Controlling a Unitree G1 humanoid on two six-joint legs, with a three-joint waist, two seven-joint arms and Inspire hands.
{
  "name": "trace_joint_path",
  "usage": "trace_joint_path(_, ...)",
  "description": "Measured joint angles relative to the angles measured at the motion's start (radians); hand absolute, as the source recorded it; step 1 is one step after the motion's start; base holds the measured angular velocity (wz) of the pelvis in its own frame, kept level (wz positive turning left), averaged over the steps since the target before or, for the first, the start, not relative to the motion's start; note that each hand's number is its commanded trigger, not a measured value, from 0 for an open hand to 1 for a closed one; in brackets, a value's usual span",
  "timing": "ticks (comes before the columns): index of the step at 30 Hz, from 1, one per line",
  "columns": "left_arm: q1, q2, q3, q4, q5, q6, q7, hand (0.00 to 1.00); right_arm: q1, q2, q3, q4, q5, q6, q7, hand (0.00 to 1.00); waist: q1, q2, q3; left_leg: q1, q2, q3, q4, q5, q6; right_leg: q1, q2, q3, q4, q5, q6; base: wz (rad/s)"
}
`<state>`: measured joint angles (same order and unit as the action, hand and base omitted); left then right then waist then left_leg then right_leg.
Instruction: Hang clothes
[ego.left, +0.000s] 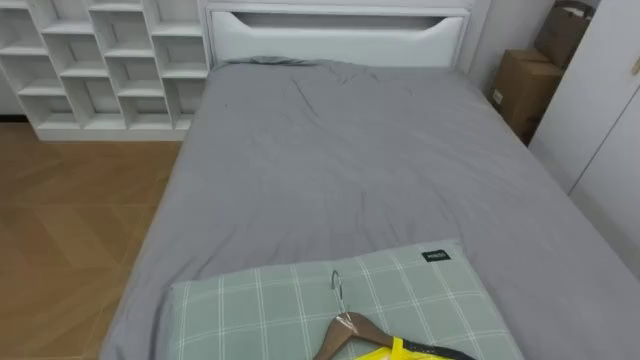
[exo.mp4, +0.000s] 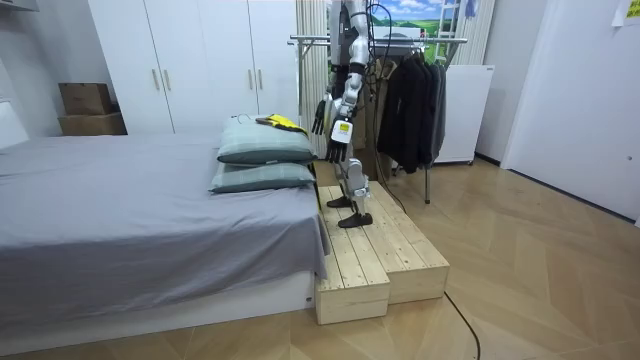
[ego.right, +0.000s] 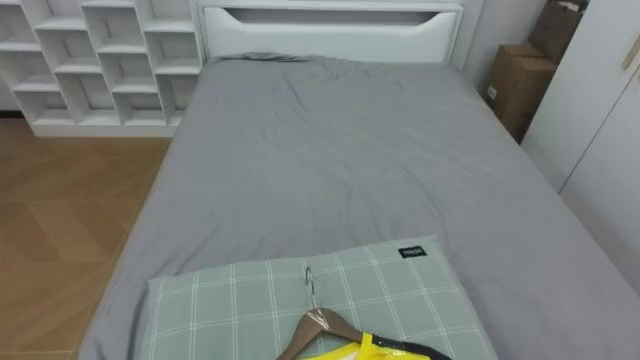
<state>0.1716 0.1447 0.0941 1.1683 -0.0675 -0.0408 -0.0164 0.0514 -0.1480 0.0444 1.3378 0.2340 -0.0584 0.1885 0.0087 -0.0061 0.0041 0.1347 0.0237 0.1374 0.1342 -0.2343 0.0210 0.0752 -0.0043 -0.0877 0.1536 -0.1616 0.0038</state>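
I'm in a home bedroom. A grey-sheeted bed (ego.left: 350, 170) runs ahead to a white headboard (ego.left: 340, 38) at 12 o'clock, with a checked pillow (ego.left: 260, 310) at 6. White cube shelves (ego.left: 100, 60) stand at 10 o'clock, cardboard boxes (ego.left: 525, 90) at 1 and a wardrobe (exo.mp4: 200, 60) at 3. A rack (exo.mp4: 410, 40) of dark clothes (exo.mp4: 405, 100) is behind me.

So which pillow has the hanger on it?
The top pillow of the stack: hanger and yellow garment lie on it; the lower pillow sits beneath.
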Motion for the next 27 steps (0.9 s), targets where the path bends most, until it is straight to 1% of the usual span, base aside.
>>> trace_joint_path(2,0.001,0.0,0.002,0.0,-0.001,0.008,-0.01,0.0,-0.002,0.0,-0.013,-0.002,0.0,0.016,0.01,0.0,0.0,0.003,0.0014,0.005,0.0,-0.001,0.0,0.0,0.0,0.006,0.001,0.002,-0.001,0.0,0.0,0.0)
trace_joint_path(3,0.002,0.0,0.002,0.0,-0.001,0.01,-0.013,0.0,-0.006,0.0,-0.017,-0.001,0.0,0.017,0.012,0.0,0.0,0.004,0.0018,0.008,0.0,-0.001,-0.001,0.0,0.0,0.008,0.001,0.002,-0.001,0.0,0.0,0.0)
trace_joint_path(6,0.003,0.0,0.0,0.0,-0.003,0.01,-0.015,0.0,-0.014,-0.001,-0.018,0.007,-0.001,0.018,0.024,0.0,-0.001,0.007,0.0023,0.01,0.001,-0.001,-0.002,0.0,0.0,0.01,0.002,0.003,0.0,0.0,0.0,0.0)
trace_joint_path(9,0.004,0.0,-0.001,0.002,-0.016,0.01,-0.015,0.0,-0.014,0.0,-0.018,0.008,0.002,0.018,0.039,0.0,-0.003,0.005,0.003,0.01,0.001,-0.002,-0.001,0.0,0.0,0.01,0.002,0.003,0.0,0.0,0.0,0.0)
trace_joint_path(11,0.015,0.0,0.002,0.002,-0.016,0.009,-0.014,0.0,-0.015,0.0,-0.025,0.008,0.0,0.018,0.053,0.0,-0.002,0.006,0.0024,0.01,0.001,-0.005,-0.001,0.0,0.0,0.01,0.002,0.003,0.0,0.0,0.0,0.0)
trace_joint_path(15,0.017,0.0,0.005,0.001,-0.014,0.009,-0.013,0.0,-0.017,0.001,-0.034,0.02,0.003,0.017,0.067,0.0,-0.003,0.005,0.0024,0.012,0.001,-0.007,0.0,0.0,0.0,0.013,0.002,0.003,0.0,0.0,-0.001,0.0)
trace_joint_path(19,0.02,-0.002,0.011,0.001,-0.007,0.009,0.008,0.0,-0.017,0.001,-0.037,0.025,0.013,0.018,0.068,0.0,0.0,0.003,0.0032,0.014,0.001,-0.007,0.0,0.0,0.0,0.01,0.002,0.003,-0.001,0.0,-0.001,0.0)
trace_joint_path(21,0.021,-0.003,0.01,0.001,-0.008,0.01,0.02,0.0,-0.016,0.001,-0.031,0.026,0.038,0.029,0.068,0.0,0.001,0.002,0.0031,0.015,0.001,-0.009,-0.001,0.0,0.0,0.009,0.002,0.003,-0.002,0.0,-0.001,0.0)
trace_joint_path(23,0.02,-0.008,0.01,0.001,-0.008,0.012,0.045,0.0,-0.015,0.001,-0.026,0.026,0.056,0.037,0.067,0.0,0.002,0.001,0.002,0.015,0.0,-0.009,0.0,0.0,0.0,0.008,0.002,0.002,-0.002,0.0,-0.001,0.0)
trace_joint_path(27,0.021,-0.013,0.01,0.001,-0.008,0.013,0.08,0.0,-0.012,0.001,-0.017,0.026,0.079,0.038,0.064,0.0,0.003,-0.001,0.0007,0.015,0.0,-0.01,0.001,0.0,0.0,0.01,0.002,0.003,-0.003,0.0,-0.001,0.0)
